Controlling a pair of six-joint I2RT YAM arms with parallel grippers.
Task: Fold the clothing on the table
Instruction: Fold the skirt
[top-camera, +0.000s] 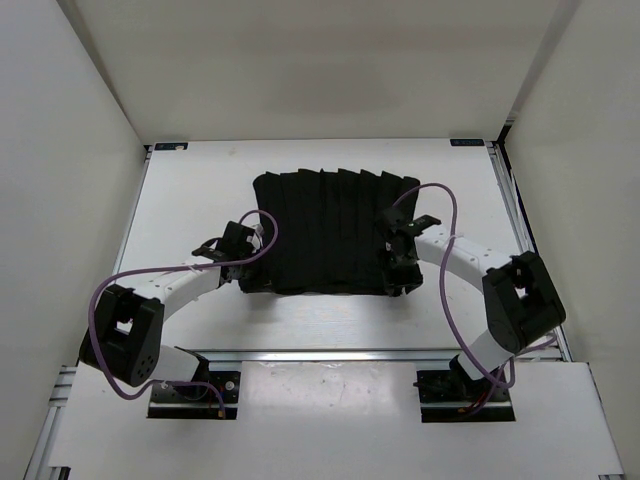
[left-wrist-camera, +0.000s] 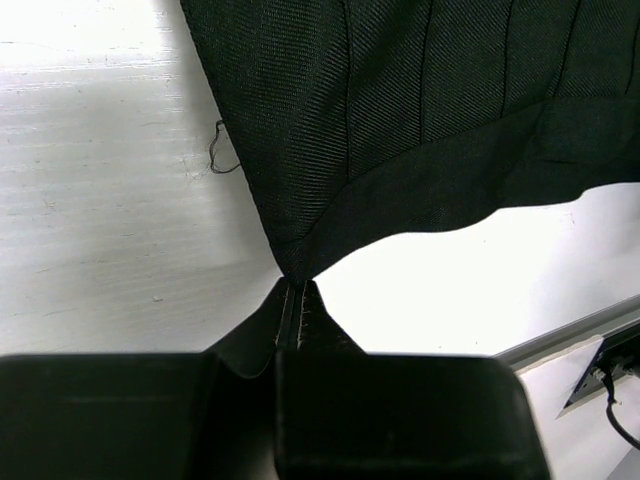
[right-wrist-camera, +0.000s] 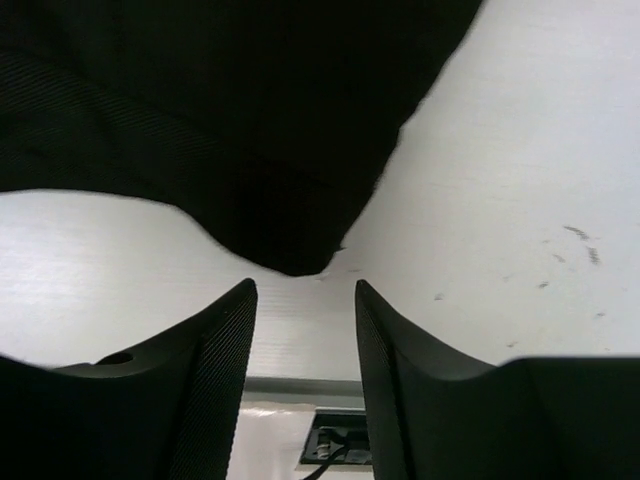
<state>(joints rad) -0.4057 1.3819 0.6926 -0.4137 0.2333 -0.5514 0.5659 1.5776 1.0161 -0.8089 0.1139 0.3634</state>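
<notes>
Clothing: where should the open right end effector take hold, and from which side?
Grip the clothing at its near right corner, coming from the near side: that rounded tip points straight at the open right end effector.

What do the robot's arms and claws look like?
The left arm and right arm have curved white shells, chunky black joints and looping purple cables. The black left claw and black right claw each have two fingers tapering to points; the right one's inner faces look finely ribbed.
</notes>
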